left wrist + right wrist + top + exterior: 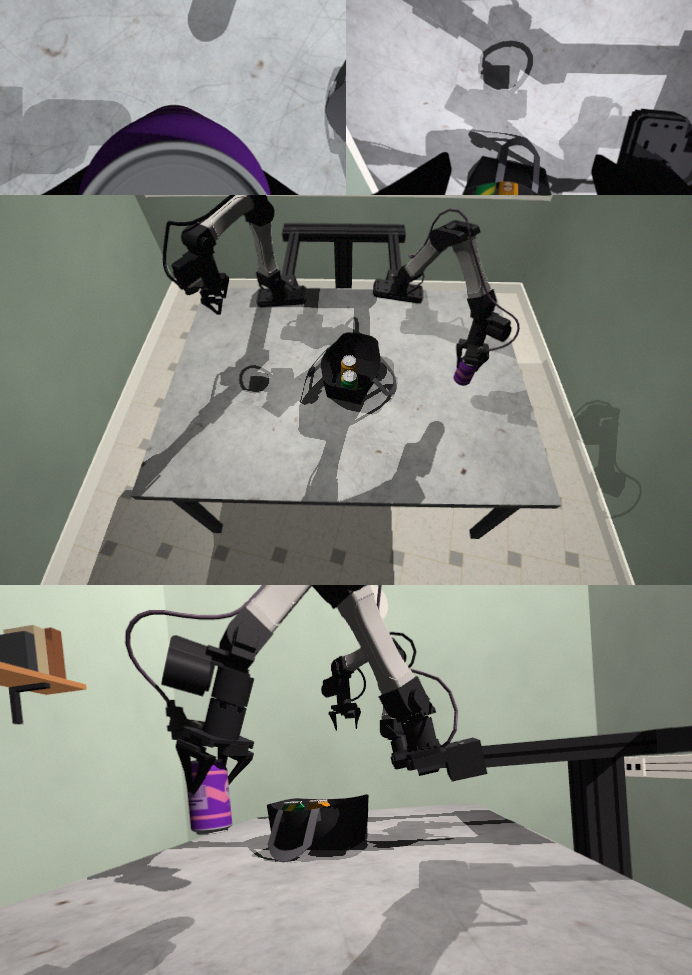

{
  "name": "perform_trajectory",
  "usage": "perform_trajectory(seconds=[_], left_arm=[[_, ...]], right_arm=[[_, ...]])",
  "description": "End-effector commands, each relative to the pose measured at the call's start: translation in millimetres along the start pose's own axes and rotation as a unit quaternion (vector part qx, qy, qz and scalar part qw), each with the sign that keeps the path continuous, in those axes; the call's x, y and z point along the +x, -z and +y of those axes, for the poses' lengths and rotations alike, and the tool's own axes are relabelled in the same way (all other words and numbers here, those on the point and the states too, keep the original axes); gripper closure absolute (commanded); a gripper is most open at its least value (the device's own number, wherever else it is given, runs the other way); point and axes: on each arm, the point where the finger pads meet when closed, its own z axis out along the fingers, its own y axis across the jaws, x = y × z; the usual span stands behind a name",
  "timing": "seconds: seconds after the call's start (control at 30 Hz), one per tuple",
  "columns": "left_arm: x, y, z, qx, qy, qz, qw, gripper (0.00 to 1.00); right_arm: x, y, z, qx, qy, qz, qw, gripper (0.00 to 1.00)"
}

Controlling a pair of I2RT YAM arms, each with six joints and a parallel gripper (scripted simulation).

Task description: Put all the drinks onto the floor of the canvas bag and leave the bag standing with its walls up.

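Observation:
The black canvas bag (345, 395) (347, 827) stands mid-table with its walls up. A can with orange sides (348, 367) (320, 804) (509, 189) and a green can (349, 385) (294, 806) (484, 189) stand upright inside; their bases are hidden. My left gripper (469, 363) (212, 785) is shut on a purple can (464, 375) (212, 810) (174, 128), held upright but slightly tilted above the table, beside the bag. My right gripper (212, 303) (346, 728) (521, 162) is open and empty, high over the table's far-left corner in the top view.
A grey strap (274, 837) hangs outside the bag wall down to the table (240, 465) (280, 915). Thin loops lie around the bag. Arm shadows cross the table top. The dark mounting frame (343, 233) stands behind the table between the arm bases.

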Motion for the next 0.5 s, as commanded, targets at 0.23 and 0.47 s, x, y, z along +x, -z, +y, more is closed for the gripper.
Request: perform_trajectory(seconds=[0.23, 0.47], left_arm=[[-36, 45, 11, -0.016, -0.013, -0.034, 0.999, 0.30], [-47, 55, 19, -0.033, -0.022, -0.048, 0.998, 0.30]], right_arm=[[0, 5, -2, -0.005, -0.003, -0.010, 1.000, 0.14], [0, 5, -2, -0.005, -0.003, -0.010, 1.000, 0.14]])
